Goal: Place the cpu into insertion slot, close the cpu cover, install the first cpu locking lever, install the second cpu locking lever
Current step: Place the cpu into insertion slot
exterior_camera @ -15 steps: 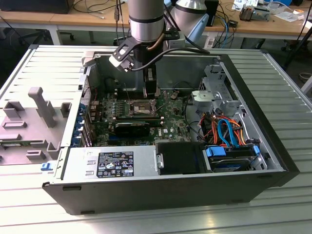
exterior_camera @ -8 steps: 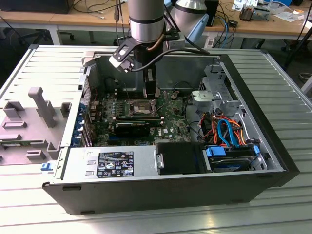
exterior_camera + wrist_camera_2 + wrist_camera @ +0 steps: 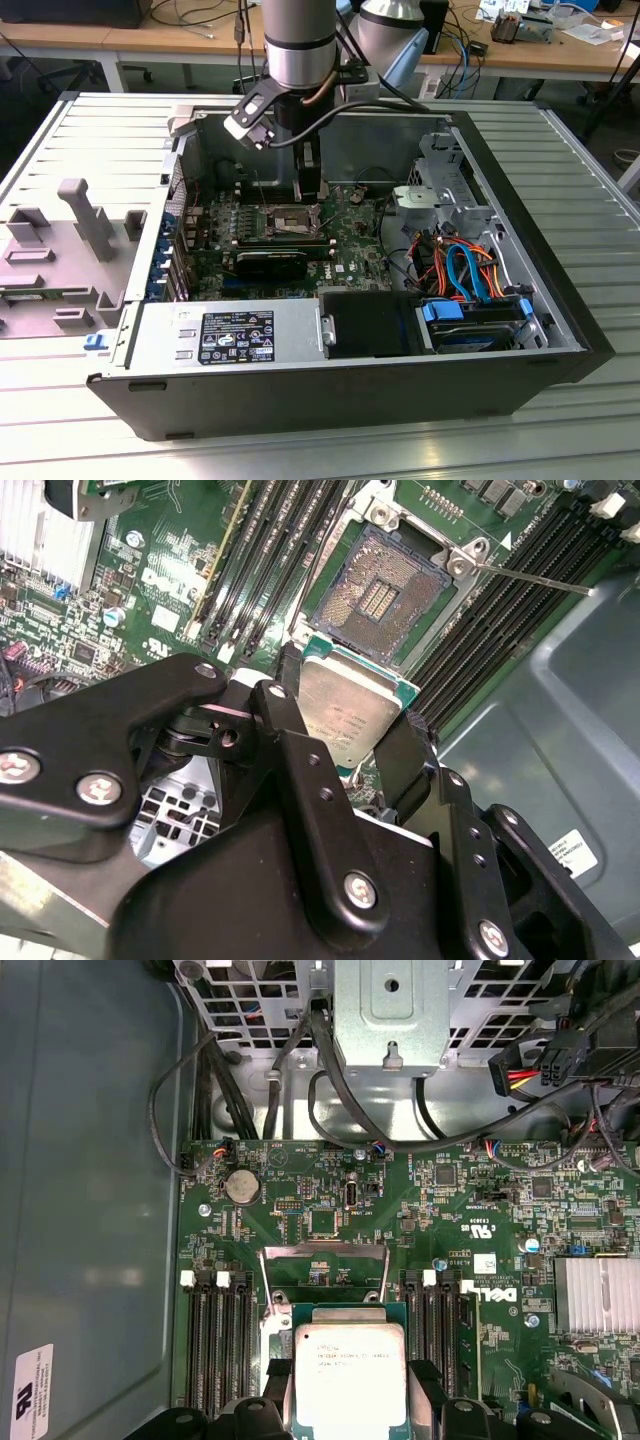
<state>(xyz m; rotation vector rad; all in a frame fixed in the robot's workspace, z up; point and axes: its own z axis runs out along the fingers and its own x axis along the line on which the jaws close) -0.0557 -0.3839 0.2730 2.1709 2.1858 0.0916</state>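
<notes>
My gripper [image 3: 345,725] is shut on the cpu [image 3: 345,712], a small square chip with a silver top, held flat by two opposite edges between black fingers [image 3: 405,755]. The chip hangs a little above the green board, close to the insertion slot [image 3: 382,588], whose dark pin field lies bare and open. In the first wrist view the cpu [image 3: 350,1368] covers the slot, and the thin silver cpu cover [image 3: 322,1249] stands raised just past it. A thin locking lever [image 3: 530,577] sticks out from the slot's corner. In the exterior view the gripper [image 3: 310,195] hangs over the slot [image 3: 285,222] inside the case.
Black memory slots [image 3: 220,1345] flank the socket on both sides. A finned heat sink [image 3: 598,1295] sits nearby. A drive cage [image 3: 440,190], bundled cables [image 3: 465,265] and a power supply [image 3: 230,335] fill the case. A grey fixture [image 3: 60,250] lies beside it.
</notes>
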